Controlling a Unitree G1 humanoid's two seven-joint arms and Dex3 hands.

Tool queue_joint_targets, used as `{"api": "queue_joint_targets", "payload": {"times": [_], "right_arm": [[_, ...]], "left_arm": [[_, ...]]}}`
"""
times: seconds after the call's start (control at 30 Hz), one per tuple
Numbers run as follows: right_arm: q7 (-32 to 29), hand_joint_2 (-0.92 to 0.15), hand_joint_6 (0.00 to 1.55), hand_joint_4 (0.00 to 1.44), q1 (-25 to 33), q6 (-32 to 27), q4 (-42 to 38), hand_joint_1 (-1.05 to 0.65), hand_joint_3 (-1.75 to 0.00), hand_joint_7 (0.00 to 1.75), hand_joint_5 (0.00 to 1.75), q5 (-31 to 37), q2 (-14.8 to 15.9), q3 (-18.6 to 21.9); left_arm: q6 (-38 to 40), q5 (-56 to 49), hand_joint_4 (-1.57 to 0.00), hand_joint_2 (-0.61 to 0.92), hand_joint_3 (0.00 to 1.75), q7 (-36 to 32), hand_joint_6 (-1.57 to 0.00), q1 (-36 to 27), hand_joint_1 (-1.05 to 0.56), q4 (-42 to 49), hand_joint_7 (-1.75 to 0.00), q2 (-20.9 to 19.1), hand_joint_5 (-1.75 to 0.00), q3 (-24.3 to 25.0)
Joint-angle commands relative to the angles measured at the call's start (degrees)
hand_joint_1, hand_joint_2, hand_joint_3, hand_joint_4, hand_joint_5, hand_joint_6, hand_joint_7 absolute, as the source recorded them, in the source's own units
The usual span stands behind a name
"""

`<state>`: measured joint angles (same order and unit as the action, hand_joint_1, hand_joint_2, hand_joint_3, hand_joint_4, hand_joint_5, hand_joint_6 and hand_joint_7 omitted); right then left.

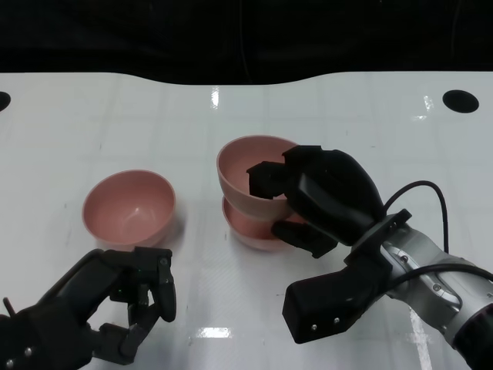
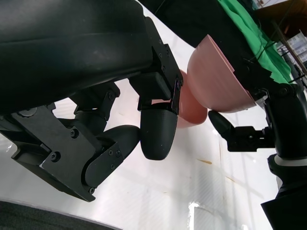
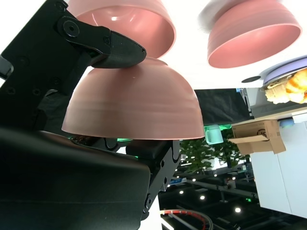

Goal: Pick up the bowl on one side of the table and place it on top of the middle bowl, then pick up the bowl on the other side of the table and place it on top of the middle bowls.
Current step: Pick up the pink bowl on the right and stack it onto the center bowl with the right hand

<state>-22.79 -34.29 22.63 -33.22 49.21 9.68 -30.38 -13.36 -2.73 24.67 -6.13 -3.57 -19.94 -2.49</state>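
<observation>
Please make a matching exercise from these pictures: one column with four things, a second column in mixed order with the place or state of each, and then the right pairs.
Things:
1. upper bowl
2. middle bowl
3. side bowl
4. left hand

Places or states:
A. alone on the table, ahead of the left hand
B. holds nothing, fingers together
C. held at its rim by the right hand
D. lies under another bowl

Right pairs: 1-C, 2-D, 3-A, 4-B
</observation>
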Motion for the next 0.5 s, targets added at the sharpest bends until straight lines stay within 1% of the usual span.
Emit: {"api": "queue_joint_targets", "payload": {"times": [0.03, 0.1, 0.13, 0.17, 0.2, 0.23, 0.27, 0.3, 0.33, 0.37, 0.43, 0.47, 0.5], "right_arm": [[0.3, -0.34, 0.74, 0.97, -1.6, -0.5, -2.7, -0.17, -1.16, 1.74, 1.75, 0.5, -0.1, -1.1], [0.7, -0.35, 0.72, 0.96, -1.9, -0.9, -3.6, -0.17, -1.16, 1.73, 1.75, 0.8, -0.1, -1.6], [0.8, -0.37, 0.75, 0.93, -2.1, -1.1, -4.1, -0.17, -1.12, 1.55, 1.75, 1.0, -0.1, -1.8], [0.8, -0.41, 0.83, 0.89, -2.3, -1.3, -4.5, -0.18, -1.02, 1.27, 1.75, 1.1, -0.1, -2.0], [0.8, -0.43, 0.86, 0.87, -2.3, -1.3, -4.7, -0.18, -0.98, 1.16, 1.75, 1.2, -0.1, -2.1], [1.3, -0.44, 0.88, 0.86, -2.5, -1.6, -5.1, -0.18, -0.96, 1.11, 1.75, 1.3, 0.1, -2.4], [3.0, -0.49, 0.89, 0.87, -2.6, -2.8, -4.9, -0.22, -0.84, 0.91, 1.49, 2.0, 0.5, -2.9], [4.2, -0.68, 0.89, 0.84, -2.8, -3.8, -4.7, -0.31, -0.55, 0.60, 1.12, 2.6, 0.8, -3.2], [5.1, -0.79, 0.92, 0.85, -2.8, -4.5, -4.5, -0.34, -0.36, 0.42, 0.97, 3.0, 1.0, -3.5], [5.6, -0.87, 0.95, 0.85, -2.8, -4.9, -4.3, -0.36, -0.23, 0.31, 0.87, 3.1, 1.1, -3.6], [5.9, -0.91, 0.96, 0.85, -2.7, -5.2, -4.0, -0.37, -0.16, 0.24, 0.82, 3.1, 1.1, -3.7], [9.2, -0.91, 0.97, 0.85, -2.6, -7.0, -3.0, -0.37, -0.15, 0.23, 0.81, 3.3, 1.5, -3.9], [11.7, -0.92, 0.72, 0.55, -2.6, -8.3, -2.2, -0.54, -0.20, 0.11, 0.61, 3.5, 1.9, -4.2]], "left_arm": [[1.0, -0.6, -0.84, 0.38, 1.39, -0.8, -0.81, -0.3, -0.08, -1.9, -1.51, -0.4, -1.72, -0.1], [1.1, -0.6, -0.84, 0.38, 1.40, -0.8, -0.81, -0.3, -0.07, -2.2, -1.51, -0.3, -1.72, -0.1], [1.3, -0.4, -0.85, 0.37, 1.41, -0.8, -0.81, -0.4, -0.08, -2.3, -1.51, -0.3, -1.72, -0.1], [1.4, -0.3, -0.85, 0.36, 1.42, -0.7, -0.81, -0.4, -0.07, -2.3, -1.51, -0.3, -1.72, -0.1], [1.4, -0.2, -0.85, 0.36, 1.42, -0.7, -0.81, -0.4, -0.07, -2.4, -1.51, -0.2, -1.72, -0.1], [1.5, -0.3, -0.85, 0.36, 1.43, -0.7, -0.81, -0.4, -0.07, -2.5, -1.51, -0.3, -1.72, -0.1], [1.3, -0.3, -0.85, 0.36, 1.43, -0.7, -0.81, -0.5, -0.07, -2.5, -1.51, -0.3, -1.72, -0.1], [1.2, -0.3, -0.85, 0.36, 1.43, -0.7, -0.81, -0.5, -0.07, -2.4, -1.51, -0.3, -1.72, -0.2], [1.0, -0.3, -0.85, 0.35, 1.44, -0.7, -0.81, -0.5, -0.07, -2.4, -1.51, -0.4, -1.72, -0.2], [1.0, -0.3, -0.86, 0.35, 1.44, -0.7, -0.81, -0.5, -0.07, -2.4, -1.51, -0.4, -1.72, -0.2], [1.0, -0.3, -0.86, 0.35, 1.44, -0.7, -0.81, -0.5, -0.07, -2.4, -1.51, -0.4, -1.72, -0.2], [0.7, -0.5, -0.86, 0.35, 1.44, -0.6, -0.81, -0.3, -0.07, -2.3, -1.51, -0.5, -1.72, -0.2], [0.5, -0.7, -0.86, 0.35, 1.45, -0.6, -0.82, -0.2, -0.07, -2.2, -1.51, -0.6, -1.72, -0.2]]}}
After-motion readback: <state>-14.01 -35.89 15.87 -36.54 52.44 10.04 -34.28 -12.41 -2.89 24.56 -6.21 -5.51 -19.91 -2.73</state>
